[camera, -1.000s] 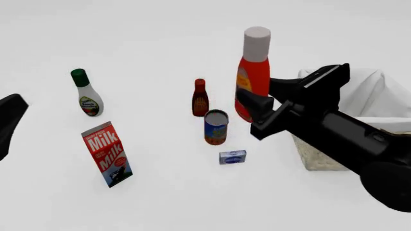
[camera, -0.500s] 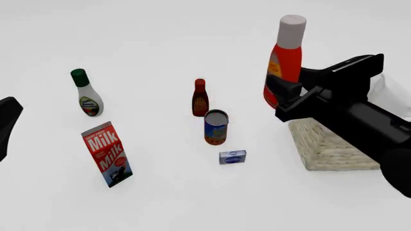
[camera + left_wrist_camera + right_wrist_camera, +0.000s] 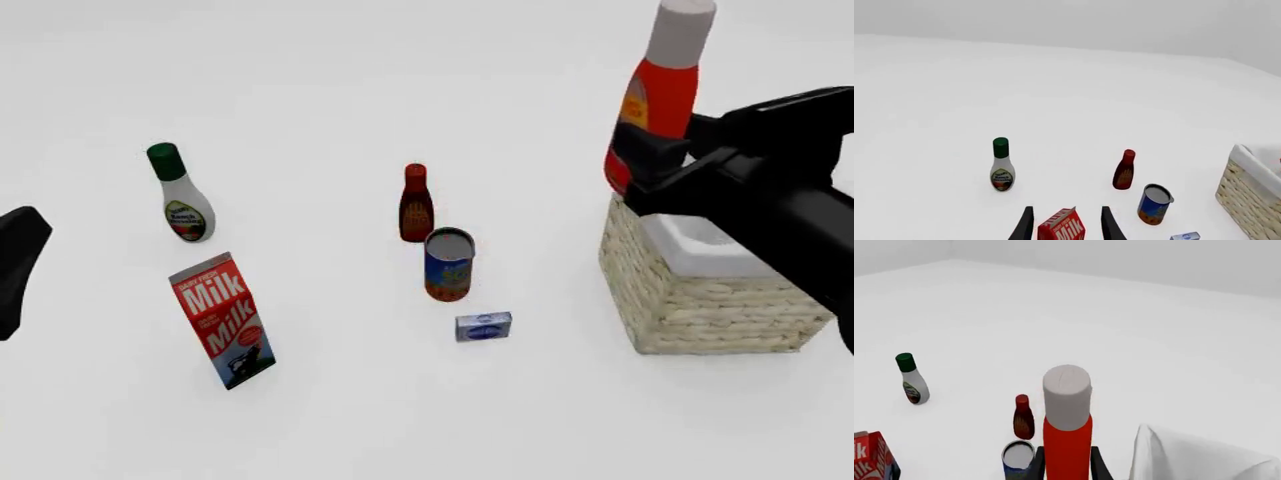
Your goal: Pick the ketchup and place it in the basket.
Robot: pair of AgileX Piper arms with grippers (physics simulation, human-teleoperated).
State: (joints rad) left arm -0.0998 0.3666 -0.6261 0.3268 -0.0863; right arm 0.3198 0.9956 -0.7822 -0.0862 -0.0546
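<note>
The ketchup [image 3: 657, 105] hangs upright in the air, cap uppermost, by the far left corner of the basket [image 3: 694, 300]; the right gripper [image 3: 650, 172] is clamped on its lower body, which I take as the reason it stays vertical and clear of the rim, ready to be carried further over the white liner before any release; in the right wrist view the two fingers [image 3: 1035, 465] flank the red body just below the white cap. The left gripper [image 3: 1065, 227] waits at the table's left side, fingers apart and holding nothing, with the milk carton [image 3: 223, 320] showing between them in its wrist view; it seems parked out of the way. By count: one ketchup; one basket; one white bottle with a green cap [image 3: 178, 193]; one small dark red bottle [image 3: 415, 204]; one blue can [image 3: 449, 264]; one small blue box [image 3: 483, 327]; one milk carton; two arms.
</note>
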